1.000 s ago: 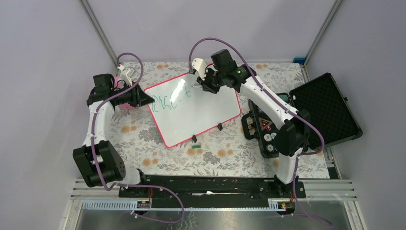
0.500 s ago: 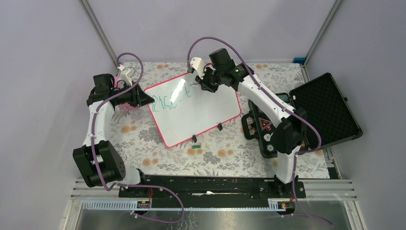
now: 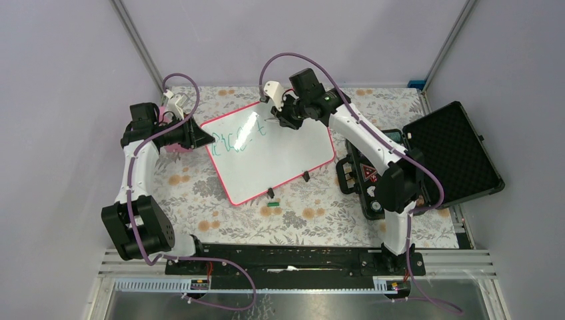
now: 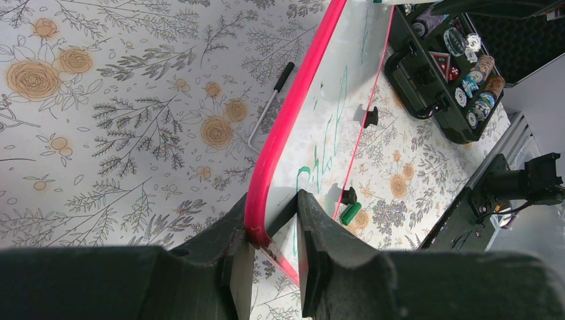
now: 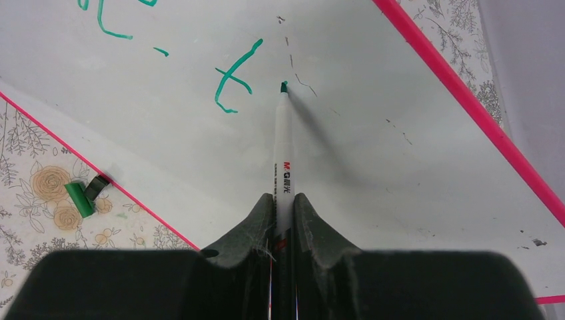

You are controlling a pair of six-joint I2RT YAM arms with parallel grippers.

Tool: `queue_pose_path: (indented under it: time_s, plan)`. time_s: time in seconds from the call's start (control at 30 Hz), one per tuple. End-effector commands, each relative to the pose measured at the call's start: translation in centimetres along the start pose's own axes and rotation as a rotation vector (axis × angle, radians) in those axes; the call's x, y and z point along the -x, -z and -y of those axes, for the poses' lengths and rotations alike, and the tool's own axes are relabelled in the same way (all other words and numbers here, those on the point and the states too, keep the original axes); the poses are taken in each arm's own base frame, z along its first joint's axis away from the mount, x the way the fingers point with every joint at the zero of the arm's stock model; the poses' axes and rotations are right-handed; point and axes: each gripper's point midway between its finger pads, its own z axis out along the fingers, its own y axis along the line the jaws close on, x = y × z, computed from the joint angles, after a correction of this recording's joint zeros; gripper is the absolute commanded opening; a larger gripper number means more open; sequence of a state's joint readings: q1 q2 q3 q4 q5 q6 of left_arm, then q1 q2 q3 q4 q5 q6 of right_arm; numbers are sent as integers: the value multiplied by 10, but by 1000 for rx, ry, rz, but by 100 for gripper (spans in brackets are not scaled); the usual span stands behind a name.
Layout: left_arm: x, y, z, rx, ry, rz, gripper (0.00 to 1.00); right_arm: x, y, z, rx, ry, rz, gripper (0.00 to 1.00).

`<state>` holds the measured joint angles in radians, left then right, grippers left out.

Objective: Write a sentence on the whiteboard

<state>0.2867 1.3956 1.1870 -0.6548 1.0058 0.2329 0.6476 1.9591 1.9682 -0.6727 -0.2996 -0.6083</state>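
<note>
The whiteboard [image 3: 283, 157] lies tilted on the floral table, pink-red frame all round. The sentence [image 3: 238, 139] is a few green scrawled letters near the board's upper left; its last mark, a "t" [image 5: 233, 80], also shows in the right wrist view. My left gripper [image 3: 210, 140] is shut on the board's left corner, the frame [image 4: 293, 113] between its fingers [image 4: 273, 207]. My right gripper [image 3: 277, 117] is shut on a white marker [image 5: 284, 143]. The marker's green tip is at the board surface just right of the "t".
A green marker cap [image 3: 272, 199] lies off the board's near edge beside a black clip [image 3: 270, 192]; another clip [image 3: 305, 176] sits further right. An open black foam-lined case [image 3: 453, 150] and its tray of small items [image 3: 370, 183] stand at the right. A thin rod [image 4: 270, 107] lies behind the board.
My right gripper with the marker has barely moved; the right elbow has shifted slightly left. The left gripper and board have not moved.
</note>
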Motion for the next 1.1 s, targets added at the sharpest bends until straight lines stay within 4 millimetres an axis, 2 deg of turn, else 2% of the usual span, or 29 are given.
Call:
queue_pose_path:
  time_s: [0.0,0.57,0.73,1.07]
  plan:
    - [14,2,-3,38,-152,32,0,1,6,8,-36,5,-5,0]
    - [13,2,-3,36,-153,32,0,-26,12,-15,21,-9,-46,0]
    - [14,3,-3,38,-153,32,0,-27,12,-19,37,-14,-44,0]
    - [14,3,-2,41,-158,34,0,-11,9,-6,3,-15,-20,0]
